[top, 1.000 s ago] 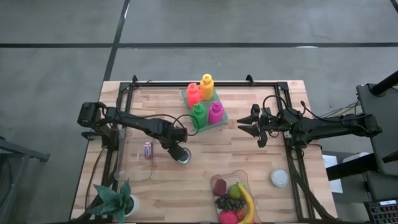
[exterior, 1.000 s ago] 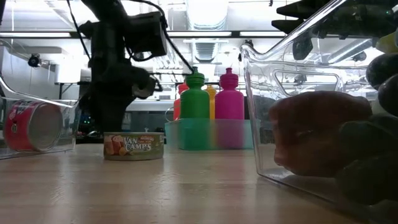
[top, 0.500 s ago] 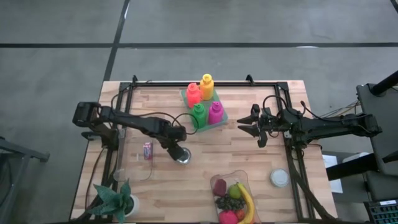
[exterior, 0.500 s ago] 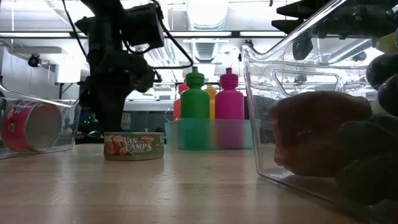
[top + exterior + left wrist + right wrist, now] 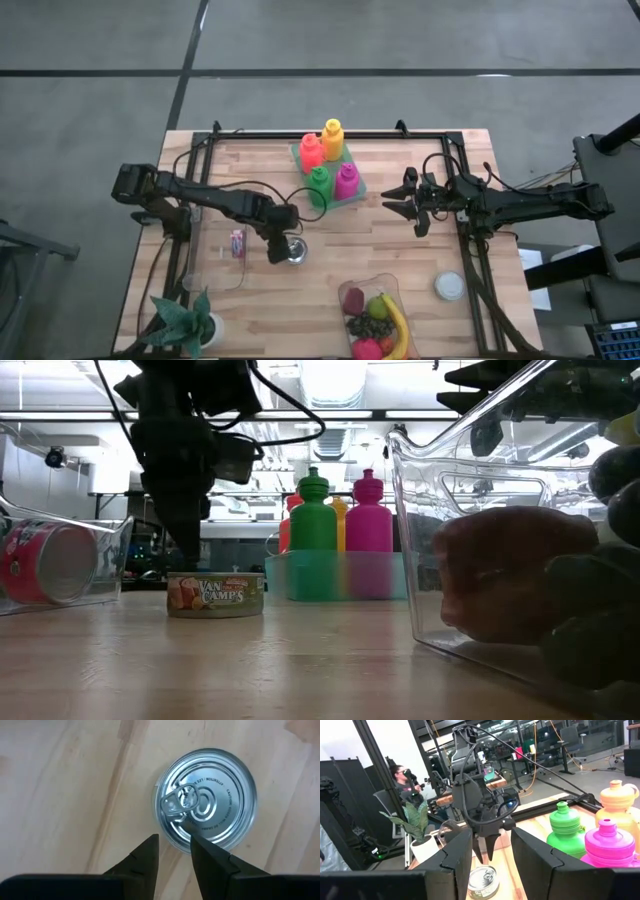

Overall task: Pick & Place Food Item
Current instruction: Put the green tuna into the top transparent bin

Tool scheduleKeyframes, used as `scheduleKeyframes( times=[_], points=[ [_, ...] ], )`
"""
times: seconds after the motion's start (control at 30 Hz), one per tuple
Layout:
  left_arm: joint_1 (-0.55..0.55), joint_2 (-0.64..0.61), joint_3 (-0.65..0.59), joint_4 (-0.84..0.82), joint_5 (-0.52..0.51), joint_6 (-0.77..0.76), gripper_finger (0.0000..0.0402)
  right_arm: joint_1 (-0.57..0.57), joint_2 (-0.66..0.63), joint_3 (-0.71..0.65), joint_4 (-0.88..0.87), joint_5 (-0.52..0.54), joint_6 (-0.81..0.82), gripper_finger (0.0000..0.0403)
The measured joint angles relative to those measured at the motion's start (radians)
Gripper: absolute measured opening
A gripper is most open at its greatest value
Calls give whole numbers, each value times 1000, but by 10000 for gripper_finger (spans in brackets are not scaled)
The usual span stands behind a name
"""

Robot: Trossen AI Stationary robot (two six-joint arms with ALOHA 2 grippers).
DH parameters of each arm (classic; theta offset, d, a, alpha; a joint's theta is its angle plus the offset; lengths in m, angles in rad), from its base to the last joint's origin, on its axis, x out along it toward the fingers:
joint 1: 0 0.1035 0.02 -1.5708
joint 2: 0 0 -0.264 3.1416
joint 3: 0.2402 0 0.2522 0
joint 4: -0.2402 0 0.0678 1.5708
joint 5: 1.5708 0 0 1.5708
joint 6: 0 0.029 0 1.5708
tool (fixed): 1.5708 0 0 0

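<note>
Can (image 5: 204, 795) just below left gripper (image 5: 174, 851).

Wooden table (image 5: 400, 240), teal tray (image 5: 355, 190) holding four upright bottles in red, yellow, green, magenta, potted plant (image 5: 185, 320) at one near corner, white lid (image 5: 449, 286) lying flat, seated person (image 5: 402, 777) beyond the table.

counter layout, seen from above
can (image 5: 294, 250) mid-counter (image 5: 400, 250), left gripper (image 5: 277, 250) above its left edge; bottle tray (image 5: 330, 170) behind it; tub with a small can (image 5: 237, 242) to its left; fruit tub (image 5: 377, 322) front right; plant (image 5: 185, 322) front-left corner.
</note>
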Motion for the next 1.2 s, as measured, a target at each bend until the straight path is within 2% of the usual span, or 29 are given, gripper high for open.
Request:
scheduleKeyframes(
  times=[0.23,0.43,1.2],
  points=[
    [0,0,-2,0,-5,23,117,0,0,0,0,0,0,134],
    [0,1,-16,-11,-31,120,117,0,0,0,0,0,0,134],
    [1,60,-17,27,-29,126,117,0,0,0,0,0,0,134]
  ],
)
